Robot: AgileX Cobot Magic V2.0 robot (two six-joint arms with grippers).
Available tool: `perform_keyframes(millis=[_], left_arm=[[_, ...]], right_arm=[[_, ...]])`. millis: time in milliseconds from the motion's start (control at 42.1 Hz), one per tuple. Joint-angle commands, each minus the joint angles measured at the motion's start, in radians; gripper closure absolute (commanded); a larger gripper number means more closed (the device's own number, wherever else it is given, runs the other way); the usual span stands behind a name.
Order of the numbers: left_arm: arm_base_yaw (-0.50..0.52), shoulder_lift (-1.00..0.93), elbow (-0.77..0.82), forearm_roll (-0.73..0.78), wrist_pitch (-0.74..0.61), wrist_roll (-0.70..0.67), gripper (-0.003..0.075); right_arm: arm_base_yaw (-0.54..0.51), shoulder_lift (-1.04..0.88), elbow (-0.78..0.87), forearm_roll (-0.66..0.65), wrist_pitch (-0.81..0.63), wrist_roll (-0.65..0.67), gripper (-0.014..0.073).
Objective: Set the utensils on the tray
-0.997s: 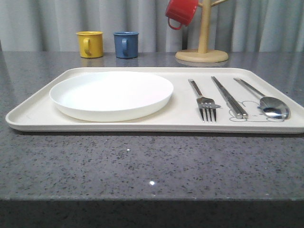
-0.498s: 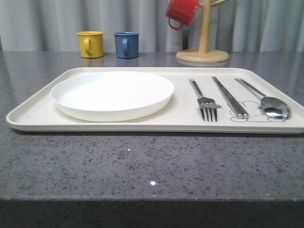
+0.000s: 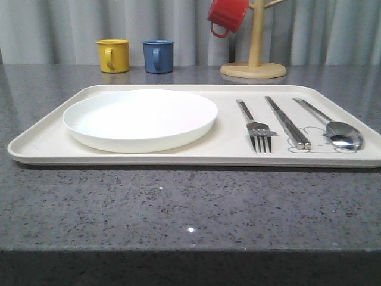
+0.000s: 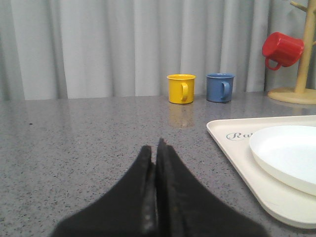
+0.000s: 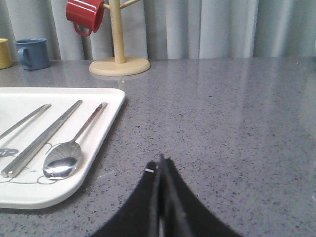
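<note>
The cream tray (image 3: 47,140) lies across the grey table. On its left half rests the round white plate (image 3: 140,118). To the plate's right lie the fork (image 3: 256,126), the pair of chopsticks (image 3: 287,122) and the spoon (image 3: 333,126), side by side. My left gripper (image 4: 154,148) is shut and empty, low over bare table off the tray's left end (image 4: 232,143); the plate (image 4: 286,153) shows beside it. My right gripper (image 5: 161,161) is shut and empty over bare table, off the tray's right end (image 5: 106,129), close to the spoon (image 5: 66,155) and chopsticks (image 5: 42,138).
A yellow mug (image 3: 113,55) and a blue mug (image 3: 158,56) stand at the back of the table. A wooden mug tree (image 3: 254,56) at the back right holds a red mug (image 3: 227,15). Grey curtains close off the far side. The table's front edge runs below the tray.
</note>
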Motion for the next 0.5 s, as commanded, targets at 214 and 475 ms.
perform_keyframes(millis=[214, 475], left_arm=[[0.0, -0.02, 0.019, -0.009, -0.088, -0.001, 0.074], [0.0, -0.02, 0.019, -0.009, -0.088, -0.001, 0.074]], right_arm=[[-0.008, -0.017, 0.001, -0.044, -0.113, 0.005, 0.0709], [-0.008, -0.016, 0.001, -0.044, -0.114, 0.005, 0.0709]])
